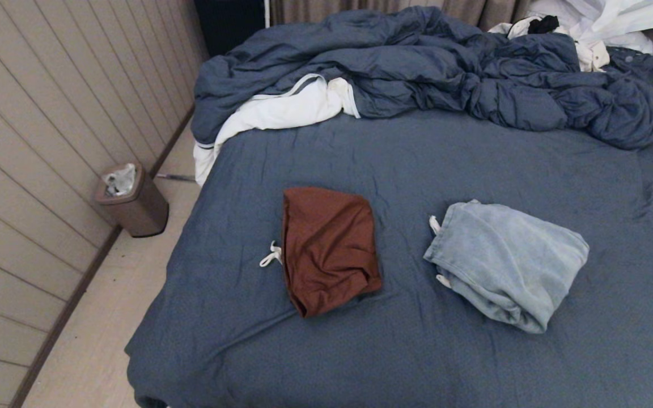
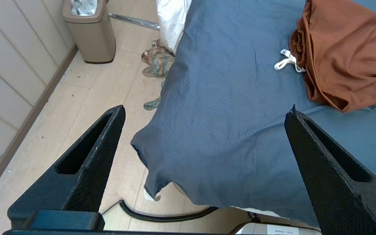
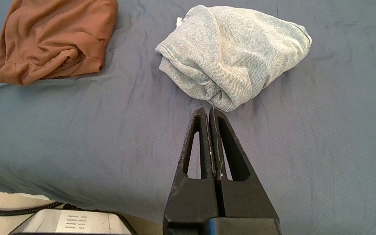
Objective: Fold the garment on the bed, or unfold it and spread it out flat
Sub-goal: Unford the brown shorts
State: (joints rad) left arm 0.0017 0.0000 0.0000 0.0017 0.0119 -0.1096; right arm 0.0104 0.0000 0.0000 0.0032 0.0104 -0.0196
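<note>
- The bed (image 1: 417, 351) has a blue sheet.
- Brown shorts (image 1: 326, 249) lie far from the left fingers (image 2: 109, 124).
- A gray folded garment (image 1: 508, 263) lies just past the closed right fingers (image 3: 204, 114).
- A blue duvet (image 1: 445, 73) is bunched up farthest away.

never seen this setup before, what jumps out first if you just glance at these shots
Two folded garments lie on the bare slate-blue sheet of the bed: the rust-brown shorts with a white drawstring toward the robot's left, the light blue-grey garment to their right. Behind them the rumpled blue duvet is heaped across the far end. The left gripper hangs open by the bed's corner, and the right gripper is shut just short of the blue-grey garment.
</note>
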